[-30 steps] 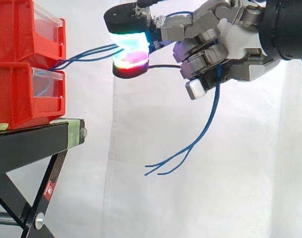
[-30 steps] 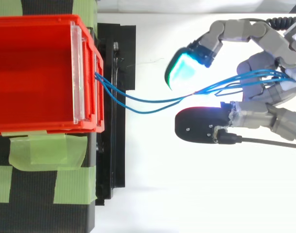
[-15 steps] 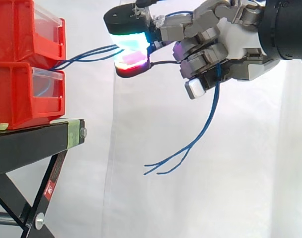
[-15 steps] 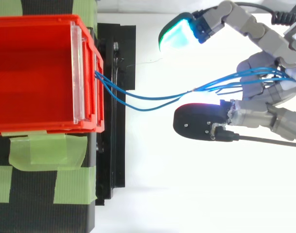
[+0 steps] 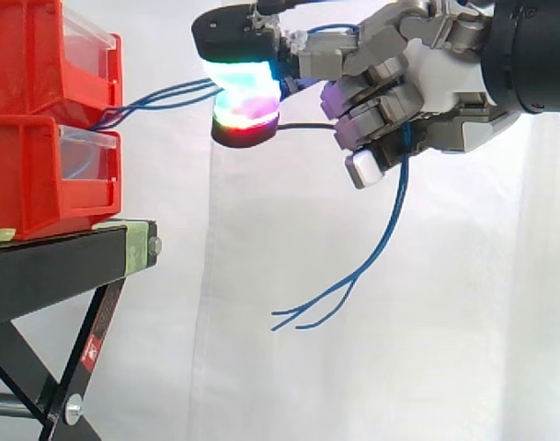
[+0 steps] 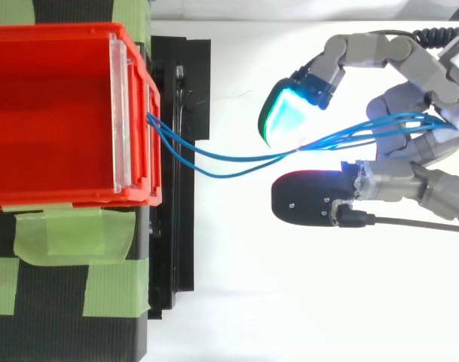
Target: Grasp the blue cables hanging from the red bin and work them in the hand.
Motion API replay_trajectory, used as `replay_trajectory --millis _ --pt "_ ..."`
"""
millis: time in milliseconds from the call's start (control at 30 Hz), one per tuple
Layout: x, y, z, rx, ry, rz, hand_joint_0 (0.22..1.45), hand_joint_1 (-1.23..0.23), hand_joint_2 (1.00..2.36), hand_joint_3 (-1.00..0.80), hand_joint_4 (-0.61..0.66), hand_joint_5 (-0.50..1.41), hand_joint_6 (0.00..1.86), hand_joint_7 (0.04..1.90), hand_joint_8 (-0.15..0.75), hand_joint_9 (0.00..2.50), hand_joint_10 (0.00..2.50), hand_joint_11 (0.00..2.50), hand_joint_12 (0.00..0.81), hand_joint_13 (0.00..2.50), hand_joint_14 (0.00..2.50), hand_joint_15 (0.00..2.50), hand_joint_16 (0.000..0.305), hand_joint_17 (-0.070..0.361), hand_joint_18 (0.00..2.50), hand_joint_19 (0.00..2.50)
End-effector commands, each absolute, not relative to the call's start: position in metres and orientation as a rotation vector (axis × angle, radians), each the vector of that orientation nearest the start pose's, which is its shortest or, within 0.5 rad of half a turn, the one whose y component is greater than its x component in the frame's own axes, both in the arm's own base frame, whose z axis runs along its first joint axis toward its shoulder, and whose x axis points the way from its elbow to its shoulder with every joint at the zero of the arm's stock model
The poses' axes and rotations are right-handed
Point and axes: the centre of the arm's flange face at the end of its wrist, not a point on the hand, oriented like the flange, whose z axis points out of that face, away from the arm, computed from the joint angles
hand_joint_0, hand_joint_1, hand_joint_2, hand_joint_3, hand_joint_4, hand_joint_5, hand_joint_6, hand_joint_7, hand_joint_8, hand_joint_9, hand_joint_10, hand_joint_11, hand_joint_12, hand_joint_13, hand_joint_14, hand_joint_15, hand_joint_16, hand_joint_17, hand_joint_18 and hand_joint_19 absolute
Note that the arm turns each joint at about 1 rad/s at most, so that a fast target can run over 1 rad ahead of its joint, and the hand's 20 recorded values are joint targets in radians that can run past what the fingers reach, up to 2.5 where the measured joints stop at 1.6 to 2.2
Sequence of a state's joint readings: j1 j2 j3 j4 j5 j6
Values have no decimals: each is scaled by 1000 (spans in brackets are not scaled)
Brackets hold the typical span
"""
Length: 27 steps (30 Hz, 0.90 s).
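Several thin blue cables (image 6: 229, 160) run from the front of the lower red bin across the gap to my hand (image 6: 417, 162). In the side view the cables (image 5: 165, 95) leave the bin (image 5: 50, 55) and pass between two glowing fingertips (image 5: 245, 87). Behind them the curled fingers of the hand (image 5: 417, 92) close on the strands. The loose ends (image 5: 353, 276) hang down below the hand. From above, a green-glowing fingertip (image 6: 286, 113) stands just beside the cables, and another pad (image 6: 312, 200) sits on their other side.
A second red bin (image 5: 50, 175) sits on top of the first, which is on a black stand (image 5: 68, 257) with green tape patches (image 6: 71, 237). A white curtain is behind everything. Open air lies below and right of the stand.
The green-glowing finger, which swung away from the cables half a second ago, has come back in close beside them. The hanging cable ends shifted slightly.
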State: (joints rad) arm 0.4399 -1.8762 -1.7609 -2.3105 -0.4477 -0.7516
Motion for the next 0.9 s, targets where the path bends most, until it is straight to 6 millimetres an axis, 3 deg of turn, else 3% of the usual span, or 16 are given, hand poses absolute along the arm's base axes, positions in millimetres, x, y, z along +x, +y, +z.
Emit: replay_trajectory --millis 0,300,500,867 --pt "589 31 301 1138 878 344 884 -609 1010 -789 253 49 666 1132 580 1706 2500 2500 706 2097 2500 2148 210 158 2500 766" --pt "589 31 301 1138 878 344 834 -616 1001 -975 268 149 511 1222 580 1706 2500 2500 706 2097 2500 2148 210 158 2500 766" --pt "589 30 301 1138 877 343 825 -623 1000 -1000 272 216 469 1273 580 1706 2500 2500 706 2097 2500 2148 210 158 2500 766" --pt "589 30 301 1138 877 343 902 -648 1017 -611 228 258 552 1289 580 1706 2500 2500 706 2097 2500 2148 210 158 2500 766"
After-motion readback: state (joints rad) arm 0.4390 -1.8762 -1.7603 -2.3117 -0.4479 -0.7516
